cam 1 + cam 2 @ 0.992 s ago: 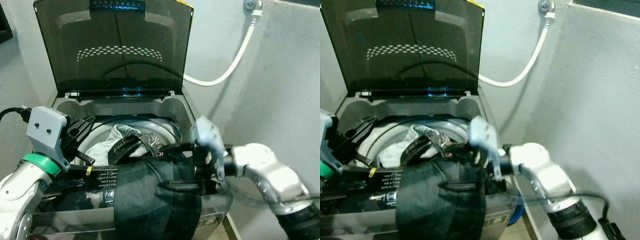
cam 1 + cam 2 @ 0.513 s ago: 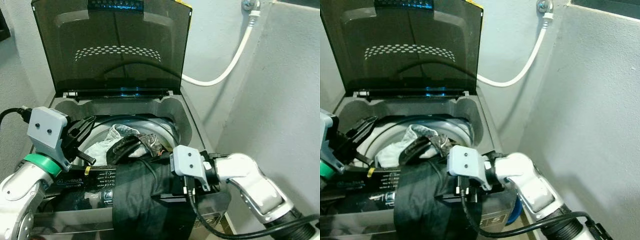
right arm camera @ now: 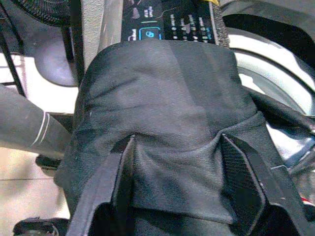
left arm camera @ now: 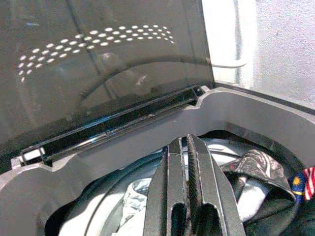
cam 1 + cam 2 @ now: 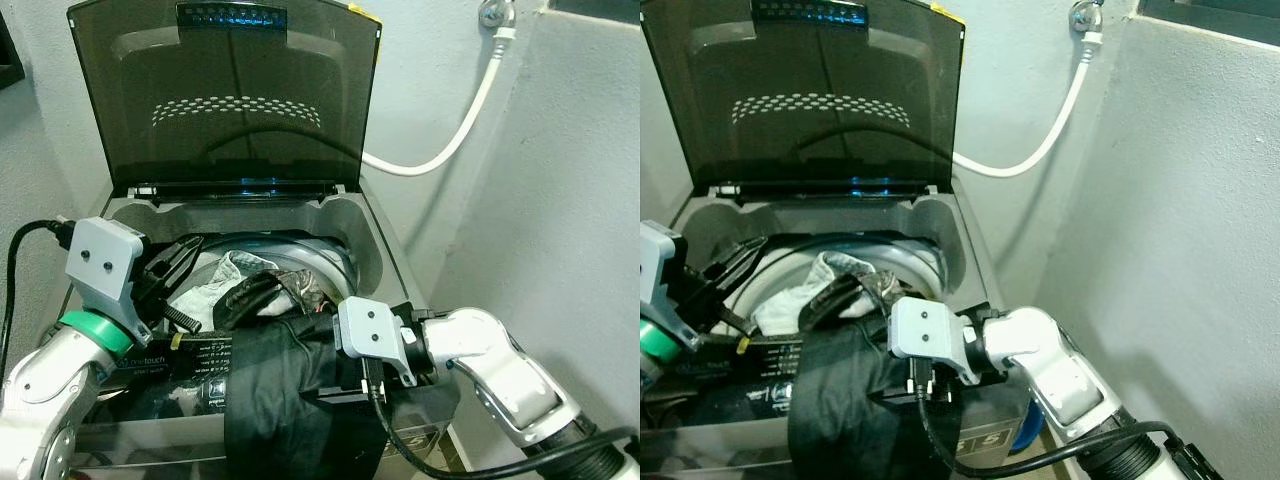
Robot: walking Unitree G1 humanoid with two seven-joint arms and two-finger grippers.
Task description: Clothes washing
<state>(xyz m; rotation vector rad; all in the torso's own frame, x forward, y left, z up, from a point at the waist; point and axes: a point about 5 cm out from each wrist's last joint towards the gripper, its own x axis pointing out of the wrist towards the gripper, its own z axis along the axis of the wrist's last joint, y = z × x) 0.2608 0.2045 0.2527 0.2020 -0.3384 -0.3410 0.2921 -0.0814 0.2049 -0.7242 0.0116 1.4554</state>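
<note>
A top-loading washing machine [image 5: 372, 236] stands with its dark lid [image 5: 230, 100] up. A black garment [image 5: 290, 400] hangs over its front edge and control panel [image 5: 200, 352]. White cloth [image 5: 225, 275] and a dark patterned piece [image 5: 290, 290] lie in the drum. My right gripper [image 3: 177, 140] is open and pressed against the black garment at the front right. Its fingers [image 3: 123, 167] straddle a fold of the cloth. My left gripper [image 4: 182, 140] is shut on nothing and hovers over the drum's left side, pointing at the back rim.
A white hose [image 5: 450, 140] runs from a wall tap down behind the machine. A grey wall [image 5: 560, 200] stands close on the right. A blue object [image 5: 1032, 425] sits on the floor by the machine's right front corner.
My right gripper swung down from the machine's right rim onto the black garment, then held still. The left arm barely moved.
</note>
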